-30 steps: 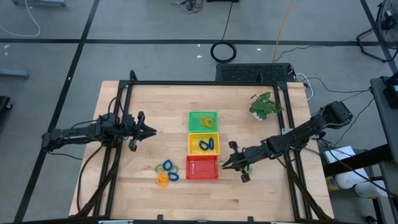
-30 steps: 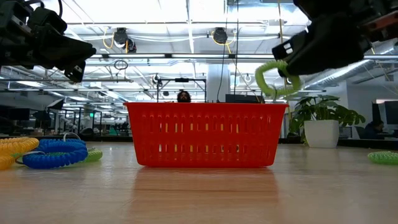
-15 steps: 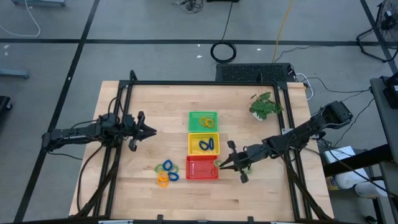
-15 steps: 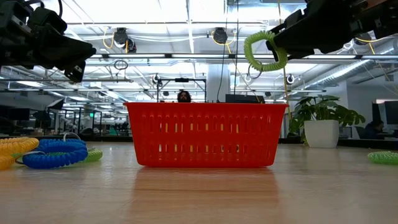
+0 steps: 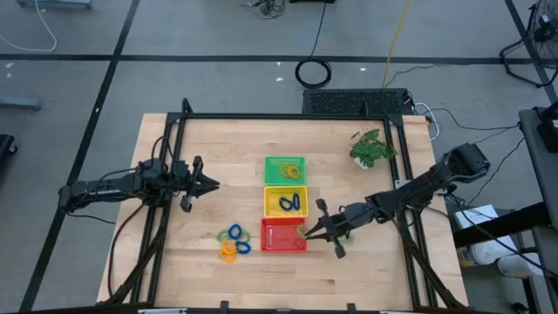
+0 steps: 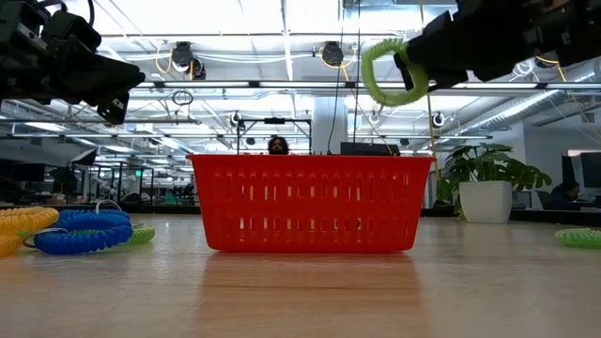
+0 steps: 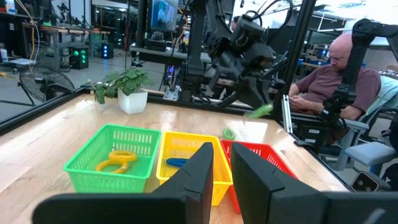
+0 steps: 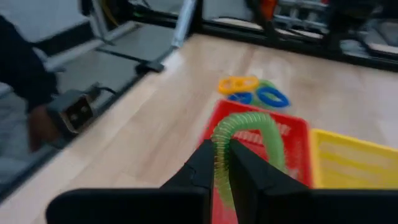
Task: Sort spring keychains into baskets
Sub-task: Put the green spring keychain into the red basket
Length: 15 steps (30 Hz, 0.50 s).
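My right gripper (image 5: 304, 231) hovers at the red basket's (image 5: 284, 237) right rim, shut on a green spring keychain (image 6: 388, 71). The green basket (image 5: 285, 170), farthest of the row, holds an orange-yellow keychain (image 5: 291, 172). The yellow basket (image 5: 285, 201) in the middle holds blue ones (image 5: 290, 204). A heap of blue, orange-yellow and green keychains (image 5: 233, 243) lies on the table left of the red basket. Another green keychain (image 6: 577, 238) lies on the table to its right. My left gripper (image 5: 214, 183) waits slightly open above the table's left half. My right gripper pinches the green keychain's coil (image 8: 219, 144) between its two fingers, coming level from the table's right side. The loop (image 8: 249, 132) stands out ahead of the fingertips, lifted clear above the red basket's rim.
A potted plant (image 5: 372, 148) stands at the far right of the table. A black frame (image 5: 288, 116) borders the table. A black cable coil (image 5: 314, 72) lies on the floor beyond. A seated person (image 7: 329, 78) shows beyond the table's right side.
My right gripper has moved toward the table's left edge and upward, carrying the green keychain from beside the red basket to above its right rim. It has stayed shut on the keychain.
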### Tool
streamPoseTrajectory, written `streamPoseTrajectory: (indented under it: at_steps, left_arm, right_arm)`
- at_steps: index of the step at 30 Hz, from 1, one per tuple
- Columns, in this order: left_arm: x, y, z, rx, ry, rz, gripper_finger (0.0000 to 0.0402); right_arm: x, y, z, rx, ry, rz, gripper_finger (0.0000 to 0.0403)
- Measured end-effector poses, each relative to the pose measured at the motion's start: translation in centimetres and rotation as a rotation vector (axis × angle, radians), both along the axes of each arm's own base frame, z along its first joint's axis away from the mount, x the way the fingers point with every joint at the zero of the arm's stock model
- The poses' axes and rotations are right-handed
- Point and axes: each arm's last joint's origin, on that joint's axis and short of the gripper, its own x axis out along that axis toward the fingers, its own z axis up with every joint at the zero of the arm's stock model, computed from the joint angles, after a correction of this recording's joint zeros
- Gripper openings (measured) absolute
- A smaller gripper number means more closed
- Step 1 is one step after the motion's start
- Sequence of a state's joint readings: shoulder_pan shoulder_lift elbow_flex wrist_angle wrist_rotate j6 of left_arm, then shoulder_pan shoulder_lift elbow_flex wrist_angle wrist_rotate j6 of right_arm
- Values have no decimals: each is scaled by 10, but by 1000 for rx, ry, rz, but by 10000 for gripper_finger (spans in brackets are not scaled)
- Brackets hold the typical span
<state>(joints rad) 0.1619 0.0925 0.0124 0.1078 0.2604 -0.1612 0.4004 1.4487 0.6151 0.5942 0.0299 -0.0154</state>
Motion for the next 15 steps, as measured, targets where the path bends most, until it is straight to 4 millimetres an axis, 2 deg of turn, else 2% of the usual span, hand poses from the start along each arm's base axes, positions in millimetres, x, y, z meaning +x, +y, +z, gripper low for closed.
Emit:
streamPoseTrajectory:
  at_steps: [6,15]
  left_arm:
    - [0,0,0,0,-1,0,60]
    - [0,0,0,0,0,0,60]
  right_arm:
    - [9,5,-12,-8,-15,38,20]
    - [21,6,0,-36,-15,36,20]
